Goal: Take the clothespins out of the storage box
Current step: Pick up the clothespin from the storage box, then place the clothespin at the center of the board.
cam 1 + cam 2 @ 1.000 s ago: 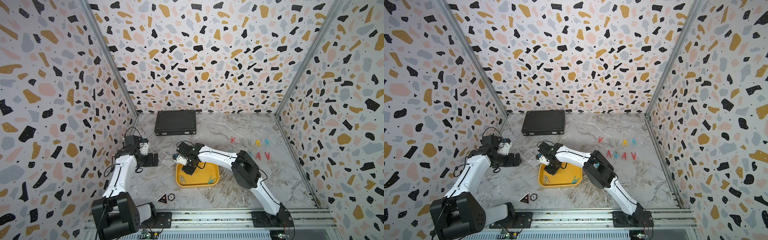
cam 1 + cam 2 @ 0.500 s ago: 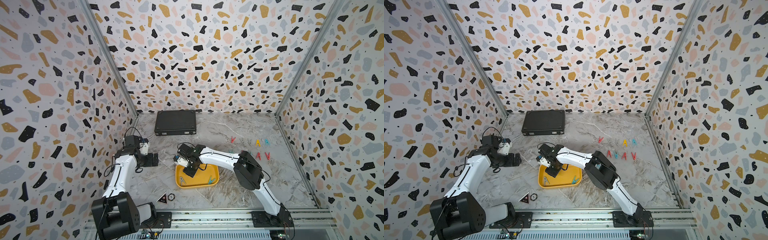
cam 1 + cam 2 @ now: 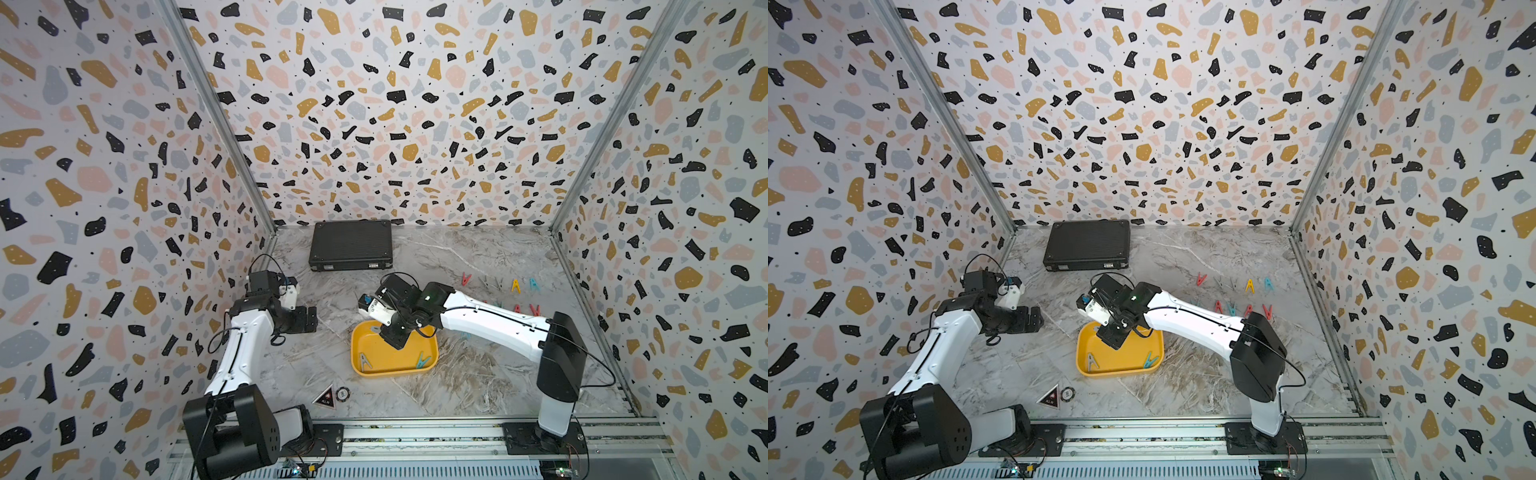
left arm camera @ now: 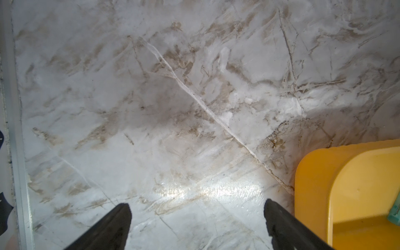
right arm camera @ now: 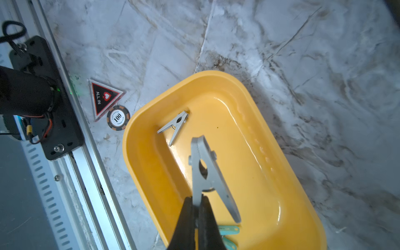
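The right tool is pressed together on one leg of a grey clothespin, pinching it near that leg's end. The rest of the peg sticks out past the tips with its other leg splayed free, over the inside of the storage box. The peg is held clear of the box floor. In both top views this tool points down into the yellow box.

Beyond the nose of the held peg, a second grey clothespin lies flat on the box floor near a corner, apart from the tool. A teal clothespin lies in the box close beside the tool's fingers and is partly hidden by them.

Outside the box, past that corner, a poker chip marked 100 lies just beside a triangular marker reading ALL IN, both on the table.

Behind the right tool, past its arm, more clothespins lie in two rows on the table, red, yellow and teal, well apart from the box.

The left tool is spread wide with nothing between its fingers, above bare table. A rounded corner of the box lies just outside one finger. A black case lies flat beyond both tools, near the back wall
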Tool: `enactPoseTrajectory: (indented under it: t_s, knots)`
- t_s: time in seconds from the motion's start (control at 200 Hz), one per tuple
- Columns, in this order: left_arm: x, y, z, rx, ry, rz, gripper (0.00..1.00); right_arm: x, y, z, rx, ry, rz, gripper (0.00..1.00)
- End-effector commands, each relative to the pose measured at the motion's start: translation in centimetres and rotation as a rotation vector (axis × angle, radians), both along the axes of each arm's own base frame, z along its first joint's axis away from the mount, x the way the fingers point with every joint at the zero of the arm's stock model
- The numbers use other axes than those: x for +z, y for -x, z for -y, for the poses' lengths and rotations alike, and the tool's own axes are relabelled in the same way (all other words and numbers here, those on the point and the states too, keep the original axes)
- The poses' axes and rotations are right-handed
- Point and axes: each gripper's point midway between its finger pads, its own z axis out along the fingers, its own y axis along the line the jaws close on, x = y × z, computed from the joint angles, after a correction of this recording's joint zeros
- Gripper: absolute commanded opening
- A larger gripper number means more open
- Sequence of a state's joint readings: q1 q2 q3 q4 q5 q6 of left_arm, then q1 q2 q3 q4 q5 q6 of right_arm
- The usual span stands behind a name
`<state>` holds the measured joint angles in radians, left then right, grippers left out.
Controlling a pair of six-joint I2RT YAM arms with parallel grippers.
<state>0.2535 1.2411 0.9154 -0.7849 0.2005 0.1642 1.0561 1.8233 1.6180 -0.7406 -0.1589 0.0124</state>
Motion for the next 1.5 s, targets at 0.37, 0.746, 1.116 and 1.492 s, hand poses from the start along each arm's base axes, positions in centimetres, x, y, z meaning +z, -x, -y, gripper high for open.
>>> enactPoseTrajectory:
  t_s: [0.37,0.746,1.116,1.492]
  knots:
    - [2.9,-0.8,2.9,-0.129,0.143,0.062,1.0,1.8,-4.6,9.0,-0.375,-0.001,0.015,0.0]
    - [4.3,-2.4,3.8,-0.165,0.175,0.102,1.0,1.7,-6.5,18.9,-0.676,-0.002,0.004,0.0]
    - [2.4,-2.4,6.5,-0.208,0.197,0.069,1.0,-0.4,-6.2,26.5,-0.898,0.073,-0.045,0.0]
    - [1.8,-2.4,5.3,-0.178,0.116,0.07,1.0,-4.2,-5.2,32.9,-1.128,0.093,-0.216,0.0]
